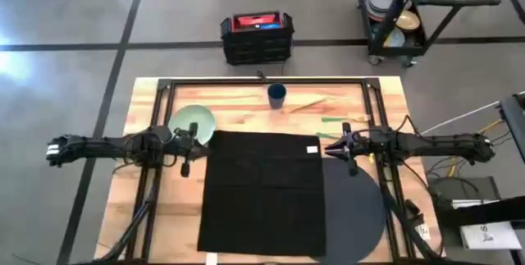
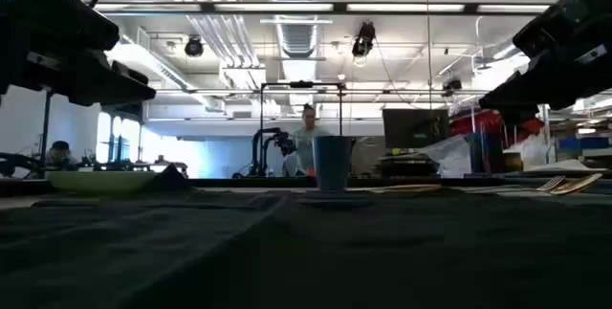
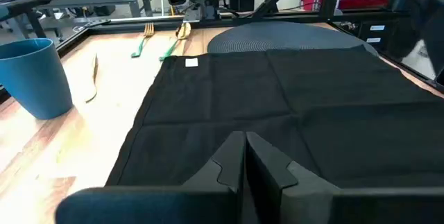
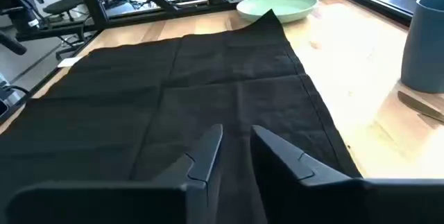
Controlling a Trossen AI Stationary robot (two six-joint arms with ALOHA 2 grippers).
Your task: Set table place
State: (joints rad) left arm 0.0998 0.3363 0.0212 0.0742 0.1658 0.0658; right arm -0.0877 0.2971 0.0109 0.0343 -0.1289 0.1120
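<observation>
A black cloth napkin (image 1: 262, 191) lies spread flat on the middle of the wooden table (image 1: 148, 207). Its right part covers the left part of the dark grey round placemat (image 1: 361, 212). The napkin's far left corner (image 4: 267, 17) reaches the rim of the pale green plate (image 1: 191, 121). A small dark blue cup (image 1: 276, 94) stands upright near the far edge. Gold cutlery with green handles (image 1: 335, 119) lies on the wood to the cup's right. My left gripper (image 3: 244, 156) hovers shut above the napkin's left edge. My right gripper (image 4: 236, 148) hovers slightly open above its right edge, with nothing between the fingers.
A black rail frame (image 1: 262, 83) runs around the table's working area. On the floor beyond the far edge stand a black and red toolbox (image 1: 257, 37) and a black wheeled cart of dishes (image 1: 402, 15). Bare wood shows left of the napkin.
</observation>
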